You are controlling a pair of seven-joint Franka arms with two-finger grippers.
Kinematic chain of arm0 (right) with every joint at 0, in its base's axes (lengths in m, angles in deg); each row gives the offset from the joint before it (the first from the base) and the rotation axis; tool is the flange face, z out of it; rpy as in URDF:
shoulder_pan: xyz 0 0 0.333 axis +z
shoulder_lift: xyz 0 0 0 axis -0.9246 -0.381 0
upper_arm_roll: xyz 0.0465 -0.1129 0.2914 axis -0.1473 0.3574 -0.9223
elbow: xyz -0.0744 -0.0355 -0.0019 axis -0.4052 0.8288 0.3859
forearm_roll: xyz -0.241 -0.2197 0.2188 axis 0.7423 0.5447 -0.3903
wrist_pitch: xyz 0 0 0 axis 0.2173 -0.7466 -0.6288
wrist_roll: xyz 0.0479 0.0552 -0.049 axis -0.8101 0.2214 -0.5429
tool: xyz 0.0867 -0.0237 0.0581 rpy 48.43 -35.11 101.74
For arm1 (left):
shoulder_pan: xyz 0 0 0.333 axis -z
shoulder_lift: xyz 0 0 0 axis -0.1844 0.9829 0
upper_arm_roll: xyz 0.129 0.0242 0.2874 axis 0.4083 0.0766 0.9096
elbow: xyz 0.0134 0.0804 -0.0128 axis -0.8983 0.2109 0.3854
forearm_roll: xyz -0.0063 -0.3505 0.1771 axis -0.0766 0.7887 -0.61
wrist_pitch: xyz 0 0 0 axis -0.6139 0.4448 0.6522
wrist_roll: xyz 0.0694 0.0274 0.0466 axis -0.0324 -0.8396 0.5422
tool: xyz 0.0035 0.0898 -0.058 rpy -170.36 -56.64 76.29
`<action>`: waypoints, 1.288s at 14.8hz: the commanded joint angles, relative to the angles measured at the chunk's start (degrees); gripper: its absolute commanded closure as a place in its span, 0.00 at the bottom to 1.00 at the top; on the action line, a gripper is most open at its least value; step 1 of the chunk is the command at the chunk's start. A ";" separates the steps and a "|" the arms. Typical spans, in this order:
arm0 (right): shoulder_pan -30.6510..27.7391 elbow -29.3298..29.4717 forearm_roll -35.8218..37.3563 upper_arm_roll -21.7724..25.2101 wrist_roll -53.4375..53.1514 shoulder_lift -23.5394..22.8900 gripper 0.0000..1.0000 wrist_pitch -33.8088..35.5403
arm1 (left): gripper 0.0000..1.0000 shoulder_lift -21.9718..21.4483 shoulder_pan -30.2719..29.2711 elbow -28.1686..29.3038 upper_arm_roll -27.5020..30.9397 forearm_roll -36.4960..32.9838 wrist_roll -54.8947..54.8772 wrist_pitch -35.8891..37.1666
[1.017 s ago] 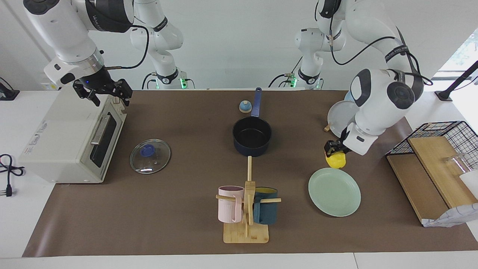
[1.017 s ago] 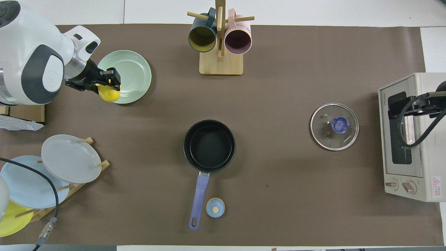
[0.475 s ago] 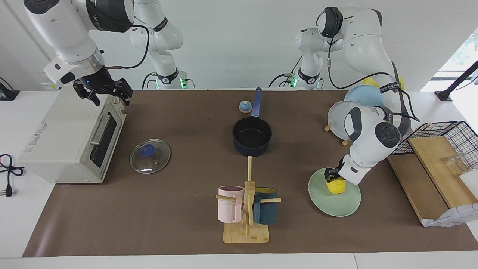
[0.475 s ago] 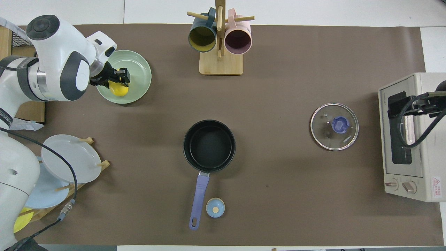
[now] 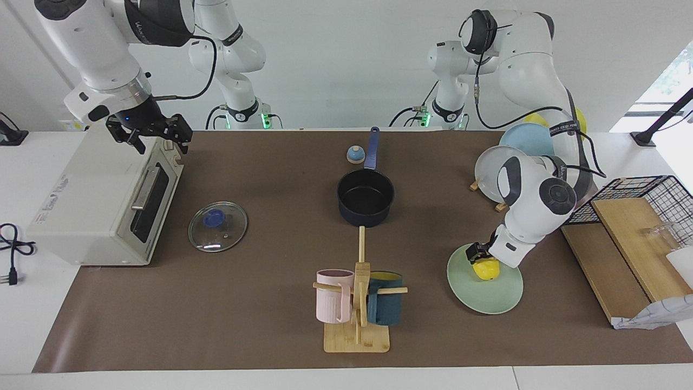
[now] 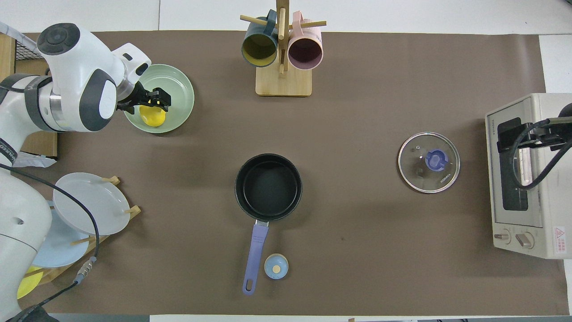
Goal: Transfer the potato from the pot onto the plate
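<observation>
The yellow potato lies on the pale green plate, on the part of it nearer the robots. My left gripper hangs just over the potato's top with its fingers apart and nothing clamped between them. The dark navy pot stands empty mid-table, its blue handle pointing toward the robots. My right gripper waits open above the toaster oven's top front edge.
A toaster oven stands at the right arm's end, a glass lid beside it. A mug tree with two mugs stands farther from the robots than the pot. A plate rack, a wire basket and a small blue knob are also here.
My left gripper carried the potato over the plate, lowered it onto the plate and let go. The right arm has not moved.
</observation>
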 commanded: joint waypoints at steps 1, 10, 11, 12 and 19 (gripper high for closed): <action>-0.26 -0.02 0.42 -0.47 -1.08 0.31 0.00 -0.52 | 0.00 -7.52 -0.59 0.07 0.14 -0.37 -0.06 4.90; -0.26 -0.02 0.33 -0.47 -1.08 0.40 0.00 -0.43 | 0.00 -28.54 -2.61 1.39 0.14 -0.54 -0.49 23.97; -0.26 -0.02 0.33 -0.47 -1.08 0.40 0.00 -0.51 | 0.00 -30.12 -2.70 2.70 0.14 -0.54 -0.49 25.29; -0.26 -0.02 0.33 -0.56 -1.08 0.40 0.00 -0.52 | 0.00 -31.62 -2.61 4.80 0.14 -0.54 -0.67 25.91; -0.26 -0.11 0.24 -0.56 -1.08 0.40 0.00 -0.52 | 0.00 -33.84 -2.26 8.81 0.14 -0.28 -3.75 24.51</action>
